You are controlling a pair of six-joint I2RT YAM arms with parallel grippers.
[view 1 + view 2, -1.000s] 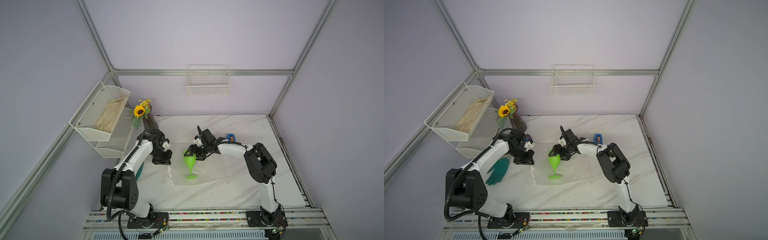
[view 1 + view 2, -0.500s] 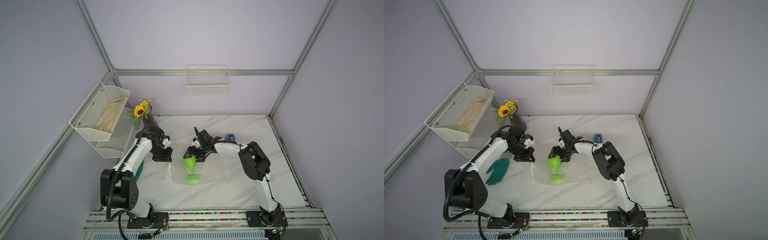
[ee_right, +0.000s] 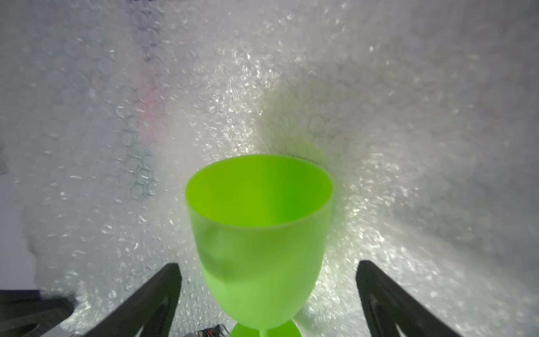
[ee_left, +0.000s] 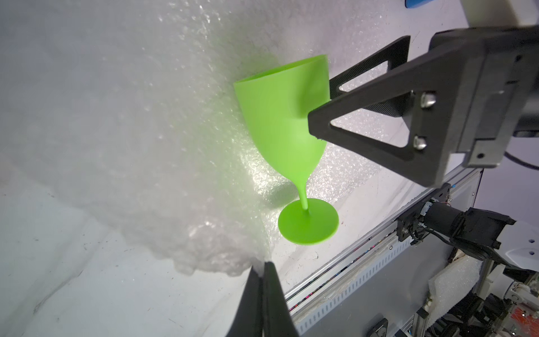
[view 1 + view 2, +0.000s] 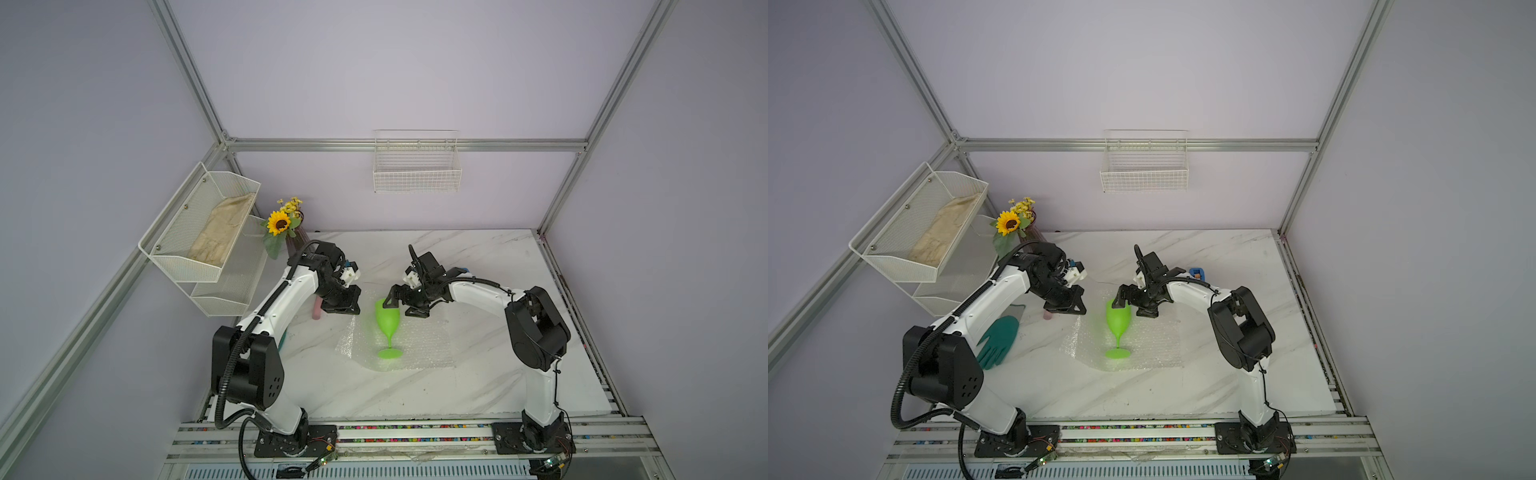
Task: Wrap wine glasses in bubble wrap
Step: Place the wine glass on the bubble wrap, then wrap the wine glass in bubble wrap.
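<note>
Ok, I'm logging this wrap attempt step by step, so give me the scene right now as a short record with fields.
goblet: lime green, standing on its foot on the bubble wrap
bubble wrap: on the marble table, one edge lifted beside the goblet
left gripper: shut on the bubble wrap's lifted edge
right gripper: open, jaws either side of the goblet, gaps showing
wrapped: not yet

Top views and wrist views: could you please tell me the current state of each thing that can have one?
Green goblet: standing on its foot on the bubble wrap, not yet wrapped.
Bubble wrap: flat under the goblet, one side raised beside the bowl.
Left pincer: shut on the bubble wrap's edge.
Right pincer: open, fingers either side of the bowl, not gripping.
</note>
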